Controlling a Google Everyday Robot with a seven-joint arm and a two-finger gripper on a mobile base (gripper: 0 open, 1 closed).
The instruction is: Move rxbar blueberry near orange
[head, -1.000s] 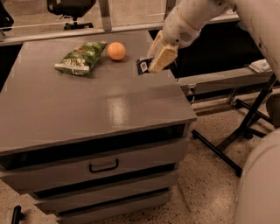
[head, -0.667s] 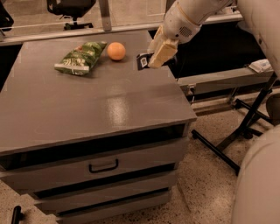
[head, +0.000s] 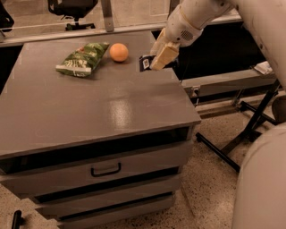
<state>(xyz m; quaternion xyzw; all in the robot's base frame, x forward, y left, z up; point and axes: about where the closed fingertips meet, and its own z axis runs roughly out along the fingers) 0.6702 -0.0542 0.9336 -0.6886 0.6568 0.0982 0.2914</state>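
The orange (head: 119, 52) sits at the back of the grey cabinet top (head: 89, 107). The rxbar blueberry (head: 145, 62) is a dark bar with a white patch; its left end and a bit of its right end show, right of the orange and a short gap away from it. My gripper (head: 160, 57), with tan fingers (head: 164, 54), comes in from the upper right and is shut on the bar's middle, holding it well above the top near the back right edge. The middle of the bar is hidden behind the fingers.
A green chip bag (head: 83, 58) lies left of the orange. The cabinet has drawers with a handle (head: 106, 170) in front. A metal stand's legs (head: 232, 143) are on the floor to the right. A black chair (head: 71, 9) stands behind.
My gripper, with the bar in it, has moved a little back and left, toward the orange. The orange and the chip bag have not moved.
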